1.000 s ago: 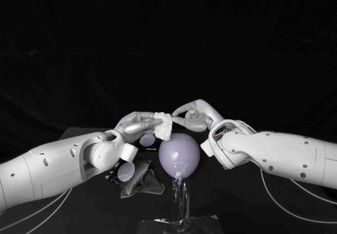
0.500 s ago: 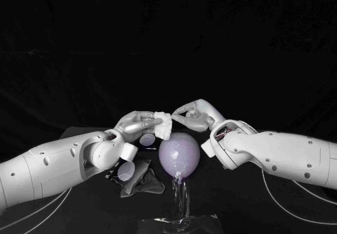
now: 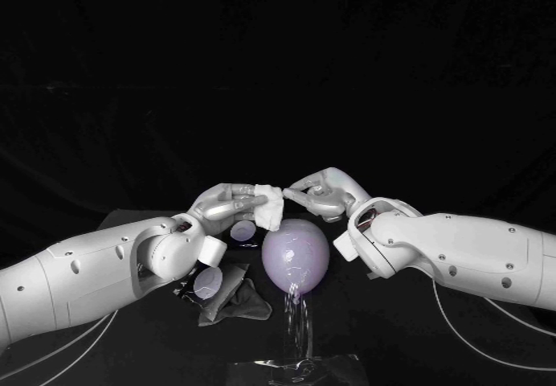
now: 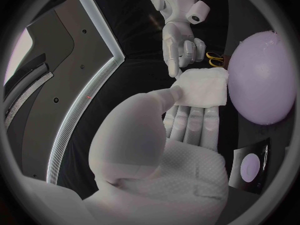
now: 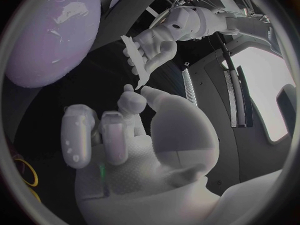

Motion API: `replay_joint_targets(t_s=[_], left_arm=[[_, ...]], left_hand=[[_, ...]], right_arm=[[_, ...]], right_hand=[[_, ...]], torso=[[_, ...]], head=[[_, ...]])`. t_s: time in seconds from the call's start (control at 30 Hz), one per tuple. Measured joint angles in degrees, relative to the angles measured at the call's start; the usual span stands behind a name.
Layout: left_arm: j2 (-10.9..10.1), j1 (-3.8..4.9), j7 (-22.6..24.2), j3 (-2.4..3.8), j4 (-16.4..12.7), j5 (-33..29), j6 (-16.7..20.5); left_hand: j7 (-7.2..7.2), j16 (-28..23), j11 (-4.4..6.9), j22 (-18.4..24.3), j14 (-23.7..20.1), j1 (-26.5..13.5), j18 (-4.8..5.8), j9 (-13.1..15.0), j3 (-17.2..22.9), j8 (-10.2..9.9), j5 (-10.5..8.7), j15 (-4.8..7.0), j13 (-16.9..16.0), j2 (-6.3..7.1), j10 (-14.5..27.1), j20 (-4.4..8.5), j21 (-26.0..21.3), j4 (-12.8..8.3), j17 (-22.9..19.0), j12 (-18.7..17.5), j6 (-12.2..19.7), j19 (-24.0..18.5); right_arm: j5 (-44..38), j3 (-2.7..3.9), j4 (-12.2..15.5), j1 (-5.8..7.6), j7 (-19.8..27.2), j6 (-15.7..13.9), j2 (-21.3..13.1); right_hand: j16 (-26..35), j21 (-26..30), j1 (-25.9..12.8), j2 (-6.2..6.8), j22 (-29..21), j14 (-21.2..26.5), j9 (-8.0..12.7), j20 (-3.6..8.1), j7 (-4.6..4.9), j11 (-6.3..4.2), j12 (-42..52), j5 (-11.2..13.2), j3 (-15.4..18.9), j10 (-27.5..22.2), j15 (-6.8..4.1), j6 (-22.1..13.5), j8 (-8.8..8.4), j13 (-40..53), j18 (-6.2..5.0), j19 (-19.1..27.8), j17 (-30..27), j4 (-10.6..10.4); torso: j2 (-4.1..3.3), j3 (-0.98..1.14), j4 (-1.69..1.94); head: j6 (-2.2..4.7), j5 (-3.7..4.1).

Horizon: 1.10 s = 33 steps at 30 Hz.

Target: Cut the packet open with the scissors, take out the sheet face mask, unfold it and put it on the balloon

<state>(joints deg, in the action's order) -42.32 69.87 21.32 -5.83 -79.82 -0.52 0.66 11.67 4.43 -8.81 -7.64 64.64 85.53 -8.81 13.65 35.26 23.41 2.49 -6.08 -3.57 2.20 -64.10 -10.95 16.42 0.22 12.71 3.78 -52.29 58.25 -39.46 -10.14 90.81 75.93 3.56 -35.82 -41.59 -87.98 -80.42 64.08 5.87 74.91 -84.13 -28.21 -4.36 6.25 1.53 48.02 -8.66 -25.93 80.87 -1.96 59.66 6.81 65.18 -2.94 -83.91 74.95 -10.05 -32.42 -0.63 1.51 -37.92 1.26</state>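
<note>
My left hand (image 3: 230,204) holds the folded white sheet face mask (image 3: 271,207) just above the lilac balloon (image 3: 293,252). In the left wrist view the mask (image 4: 203,87) lies pinched between thumb and fingers, close beside the balloon (image 4: 262,80). My right hand (image 3: 320,194) reaches in from the other side, and its thumb and a fingertip meet on the mask's upper corner. From the right wrist, my right hand (image 5: 119,130) has the edge-on mask (image 5: 135,60) ending between its tips, with my left hand (image 5: 159,41) behind.
The cut dark packet (image 3: 222,288) with a lilac circle lies on the table below my left arm. A clear stand (image 3: 296,368) carries the balloon. Yellow scissors handles (image 4: 215,60) lie beyond the balloon.
My right hand has barely moved, still at the mask's upper corner. My left hand and the mask have stayed almost still.
</note>
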Motion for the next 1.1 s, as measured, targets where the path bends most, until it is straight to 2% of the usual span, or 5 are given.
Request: replay_joint_targets(t_s=[0.57,0.73,0.87,0.93,1.1], left_arm=[[0.0,0.0,0.1,0.0,-0.1,0.0,-0.3],[0.0,0.0,0.1,0.0,-0.1,0.0,-0.4],[0.0,0.0,0.0,0.0,-0.1,-0.1,-0.4],[0.0,0.0,0.0,0.0,-0.1,-0.2,-0.4],[0.0,-0.01,0.0,0.0,-0.1,-0.6,-0.4]], left_hand=[[-0.04,0.0,0.0,-0.2,0.1,-0.8,0.01,0.0,0.0,-0.1,0.14,-0.1,0.0,-0.53,0.0,-0.01,0.4,0.0,-0.1,0.0,0.0,-0.4],[0.15,-0.2,0.0,-0.2,0.1,-1.5,0.02,0.0,0.2,0.0,0.14,-0.1,0.0,-1.06,0.0,-0.24,0.4,0.2,-0.1,0.0,0.1,-0.6],[0.35,-0.2,-0.21,-0.2,-0.1,-3.3,0.02,0.0,0.8,0.0,0.14,-0.3,0.0,-1.5,0.2,-0.64,0.4,1.7,-0.1,0.0,0.3,-1.0],[0.55,-0.2,-0.21,-0.1,-0.2,-4.0,0.0,0.1,0.9,0.0,0.14,-0.3,0.0,-1.58,0.2,-0.74,0.4,2.5,-0.1,0.0,0.5,-1.2],[0.42,-0.2,-0.21,0.4,-0.2,-5.7,-0.91,0.3,1.4,0.0,0.14,-0.31,0.0,-2.13,0.2,-0.93,0.3,4.2,0.0,0.0,0.8,-1.3]], right_arm=[[4.7,0.0,-0.2,0.0,0.4,2.4,0.7],[5.7,0.0,-0.1,0.0,0.9,2.8,0.8],[6.1,0.0,0.0,0.0,1.0,3.6,0.7],[6.1,0.0,0.1,0.0,1.0,4.0,0.5],[5.8,0.0,0.3,0.01,0.5,5.0,-0.3]], right_hand=[[0.1,0.0,-0.8,0.83,0.0,0.0,0.3,0.06,0.35,0.0,0.3,1.1,1.3,0.0,0.01,-0.4,-0.41,0.2,0.1,0.1,0.0,-1.3],[0.0,0.0,1.4,-0.21,0.0,0.0,0.2,0.06,-0.07,0.01,0.7,4.3,1.0,0.0,0.01,0.1,-0.41,0.4,0.32,0.1,0.0,-0.3],[-0.1,-0.1,2.0,0.01,0.0,0.0,0.2,0.05,-0.12,0.0,0.4,4.8,1.2,0.0,0.02,0.1,-0.41,0.3,0.32,0.1,0.0,0.1],[0.0,0.7,1.3,1.49,0.0,0.0,0.4,0.05,0.45,0.34,-0.6,4.8,2.4,-0.3,0.02,-0.5,-0.86,-0.2,0.33,0.1,0.0,-0.3],[0.8,2.2,0.1,3.46,0.0,0.2,0.8,-0.19,0.98,0.95,-2.3,5.1,5.2,-1.6,0.22,-2.2,-1.64,-1.1,0.34,0.4,0.0,-1.1]], torso=[[-0.03,-0.02,0.02],[-0.03,-0.01,0.02],[-0.02,-0.02,0.02],[-0.02,-0.02,0.02],[-0.01,-0.03,0.02]], head=[[-0.14,0.05],[-0.18,0.05],[-0.23,0.05],[-0.25,0.05],[-0.35,-0.01]])
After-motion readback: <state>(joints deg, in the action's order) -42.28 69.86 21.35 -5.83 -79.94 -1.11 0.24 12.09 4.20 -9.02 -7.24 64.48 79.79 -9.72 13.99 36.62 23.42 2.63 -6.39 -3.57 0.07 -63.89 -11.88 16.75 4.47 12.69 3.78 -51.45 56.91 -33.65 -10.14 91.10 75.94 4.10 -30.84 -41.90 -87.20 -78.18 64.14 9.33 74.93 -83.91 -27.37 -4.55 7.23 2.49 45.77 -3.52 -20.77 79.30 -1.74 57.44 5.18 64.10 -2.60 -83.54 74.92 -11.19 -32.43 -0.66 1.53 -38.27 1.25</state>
